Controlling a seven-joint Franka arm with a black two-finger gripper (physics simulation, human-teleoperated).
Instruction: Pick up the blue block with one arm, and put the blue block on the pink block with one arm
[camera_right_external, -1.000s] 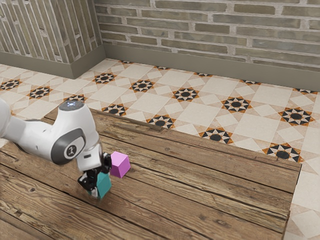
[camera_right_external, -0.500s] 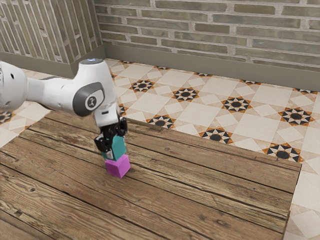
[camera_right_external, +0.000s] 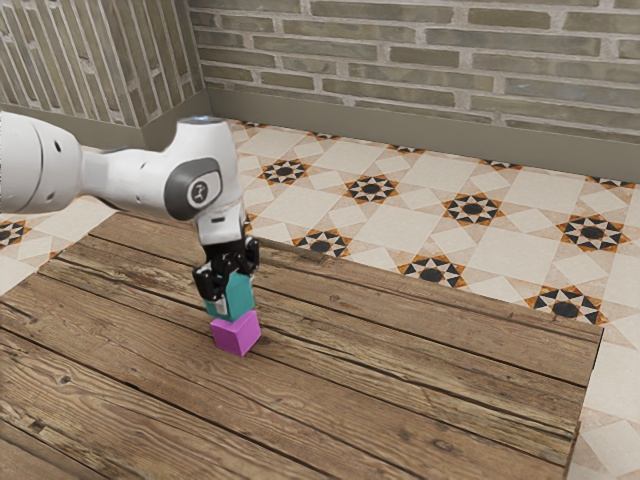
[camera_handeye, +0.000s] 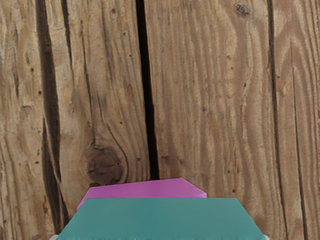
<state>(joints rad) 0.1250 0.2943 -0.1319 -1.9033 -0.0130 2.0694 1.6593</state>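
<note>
**Blue block held on top of pink block: release risks**

Setup: wooden table (camera_right_external: 420, 380), plank top with open seams. The arm (camera_right_external: 130, 185) comes in from the exterior view's left and points its hand straight down over the stack.

Tool: the gripper (camera_right_external: 228, 283) is clamped on the blue block (camera_right_external: 239, 298), one black finger on each side, gripping its upper part.

Position: the blue block sits directly above the pink block (camera_right_external: 237, 335). Their faces look to be touching or just apart; I cannot tell which. The pink block rests on the table near its middle plank.

Risks, as judged:
- If a gap remains at release, the block drops and may bounce or skew off the pink one onto the table.
- If the arm presses further down, the pink block could be shoved or tipped.
- Uneven finger opening, or lifting before the fingers clear, could drag the blue block sideways; the support is no wider than the block, so there is little margin.

Appearance: the blue block is really teal, a plain matte cube, upright. In the wrist view it (camera_handeye: 160, 220) overlaps most of the pink block (camera_handeye: 145, 189), a strip of pink showing beyond it.
</note>
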